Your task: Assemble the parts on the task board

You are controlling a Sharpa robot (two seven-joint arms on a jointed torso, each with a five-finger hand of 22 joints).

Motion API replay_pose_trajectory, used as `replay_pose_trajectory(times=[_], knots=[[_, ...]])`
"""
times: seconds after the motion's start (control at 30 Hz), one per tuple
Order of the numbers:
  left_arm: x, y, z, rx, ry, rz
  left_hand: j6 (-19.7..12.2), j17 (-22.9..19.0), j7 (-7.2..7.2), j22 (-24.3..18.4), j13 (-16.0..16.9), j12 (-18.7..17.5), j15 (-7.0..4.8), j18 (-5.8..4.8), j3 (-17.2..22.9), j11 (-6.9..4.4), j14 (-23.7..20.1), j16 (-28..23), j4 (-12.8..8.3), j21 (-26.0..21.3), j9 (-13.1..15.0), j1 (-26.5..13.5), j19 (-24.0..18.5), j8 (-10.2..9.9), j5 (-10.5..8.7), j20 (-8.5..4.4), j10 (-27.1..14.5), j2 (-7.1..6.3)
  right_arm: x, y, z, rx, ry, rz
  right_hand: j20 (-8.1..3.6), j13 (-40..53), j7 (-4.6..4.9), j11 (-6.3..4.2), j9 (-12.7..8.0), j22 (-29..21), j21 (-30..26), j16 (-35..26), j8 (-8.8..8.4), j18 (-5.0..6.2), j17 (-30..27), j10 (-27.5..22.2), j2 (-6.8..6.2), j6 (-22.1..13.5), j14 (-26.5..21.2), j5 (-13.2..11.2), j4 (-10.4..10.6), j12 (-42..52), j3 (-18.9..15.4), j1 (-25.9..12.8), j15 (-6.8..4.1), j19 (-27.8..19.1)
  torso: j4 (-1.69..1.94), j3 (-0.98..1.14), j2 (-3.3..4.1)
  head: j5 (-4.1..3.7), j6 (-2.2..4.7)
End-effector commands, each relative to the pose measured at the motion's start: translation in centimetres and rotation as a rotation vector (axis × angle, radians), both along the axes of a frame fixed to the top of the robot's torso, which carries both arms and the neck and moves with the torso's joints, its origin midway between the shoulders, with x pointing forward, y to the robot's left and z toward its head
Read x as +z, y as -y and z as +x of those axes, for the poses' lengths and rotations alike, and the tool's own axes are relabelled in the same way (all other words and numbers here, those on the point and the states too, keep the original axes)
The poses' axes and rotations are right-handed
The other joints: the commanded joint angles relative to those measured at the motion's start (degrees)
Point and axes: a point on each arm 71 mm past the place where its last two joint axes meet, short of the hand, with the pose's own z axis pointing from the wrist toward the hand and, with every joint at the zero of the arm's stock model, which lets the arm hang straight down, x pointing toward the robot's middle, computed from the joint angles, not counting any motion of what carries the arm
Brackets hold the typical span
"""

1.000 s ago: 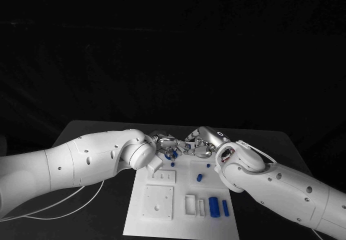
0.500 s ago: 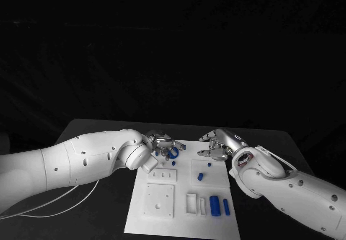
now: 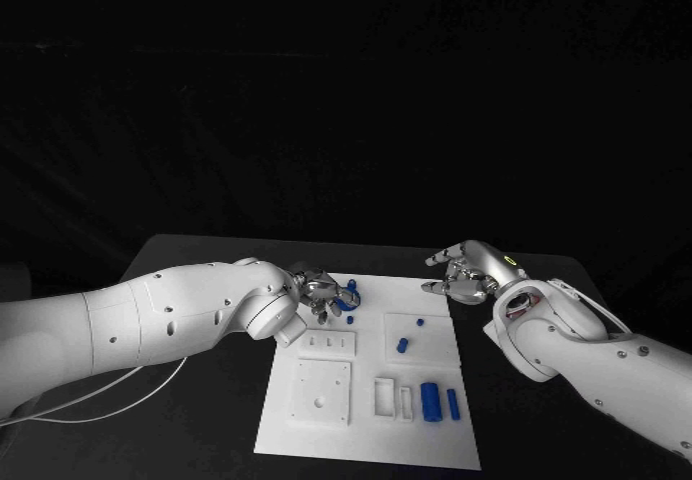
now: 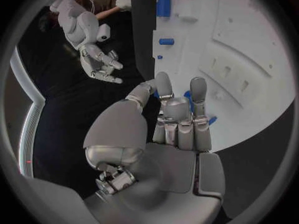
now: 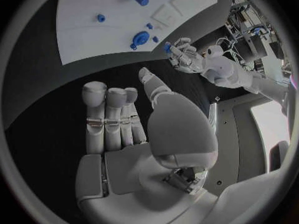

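The silver left hand [image 3: 317, 298] pinches a small blue plastic part [image 5: 167, 47] over the flat white task board [image 3: 433, 445]; a loose fingertip pinch could let it drop. The silver right hand [image 3: 469, 271] hangs open and empty beside the board, so no backup there.

Black table [image 3: 188, 262], dark top running from the near edge to the far edge. White task board [image 3: 433, 440] lying flat at its middle, bare black surface showing to left, right and beyond its far edge.
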Motion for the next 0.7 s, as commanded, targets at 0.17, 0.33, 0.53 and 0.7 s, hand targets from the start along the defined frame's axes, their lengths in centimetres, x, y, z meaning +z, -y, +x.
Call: replay_pose_trajectory(times=[0.17, 0.33, 0.53, 0.7], knots=[[-1.3, -0.1, -0.2, -0.013, -0.029, 0.102, 10.59, 2.66, -5.79, 0.87, 0.07, 1.55, 0.14, -0.55, -0.37, -0.58, 0.58, 1.69, 0.14, -0.93, 26.48, -0.38, 0.72, 0.38, -0.15, 0.22, 2.78, 1.21, -0.1, 0.6, 0.2, -0.013, -0.042, 0.060, -0.08, -0.19, 0.09, 0.07, -0.03, 4.55, -0.32, -0.38, -0.29, 0.36, -0.14, -0.52, 0.22, 0.20, -0.50, 1.07, -0.17, -0.05, 0.76, -0.16, -0.08, 0.33, 0.12, 0.39, -1.33, 0.18, -1.67], [-2.1, 0.0, -0.2, -0.023, -0.039, 0.151, 11.21, 3.72, -5.98, 1.58, -0.09, 2.40, 0.17, -0.49, -0.42, -0.62, 0.66, 2.26, 0.48, -1.54, 27.51, -1.00, 1.02, 0.40, -1.52, 0.34, 2.79, 2.31, -0.2, 0.7, 0.3, -0.017, -0.052, 0.062, -0.09, -0.34, 0.10, 0.05, -0.04, 4.51, -0.60, -0.43, -0.29, 0.37, -0.21, -0.64, 0.20, 0.18, -0.57, 2.20, -0.39, -0.14, 1.13, -0.29, -0.09, 0.28, 0.30, 0.54, -2.00, 0.44, -2.65], [-2.6, 0.0, -0.1, -0.032, -0.034, 0.199, 11.39, 4.24, -5.99, 3.04, -0.45, 3.02, 0.22, -0.25, 12.51, -0.61, 0.73, 2.69, -2.19, -2.37, 28.93, -5.57, 1.42, 0.39, -12.67, 0.47, 2.80, 0.43, -0.2, 0.7, 0.4, -0.017, -0.059, 0.061, -0.10, -0.44, 0.12, 0.04, -0.04, 4.51, -0.68, -0.52, -0.29, 0.36, -0.31, -0.70, 0.09, 0.26, -0.65, 3.37, -0.71, -0.11, 1.61, -0.45, -0.10, 0.27, 0.38, 0.67, -2.44, 0.64, -3.18], [-3.0, 0.0, 0.1, -0.038, -0.025, 0.237, 11.59, 4.90, -6.06, 4.04, -0.40, 3.52, 0.28, -0.24, 12.77, -0.65, 0.89, 3.24, -1.92, -3.06, 29.40, -5.48, 1.68, 0.41, -12.22, 0.58, 2.76, 0.24, -0.3, 0.7, 0.4, -0.016, -0.063, 0.061, -0.11, -0.48, 0.12, 0.02, -0.04, 4.50, -0.75, -0.47, -0.29, 0.36, -0.31, -0.70, 0.04, 0.27, -0.64, 4.05, -0.94, -0.05, 2.01, -0.64, -0.12, 0.26, 0.41, 0.73, -2.70, 0.75, -3.75]])
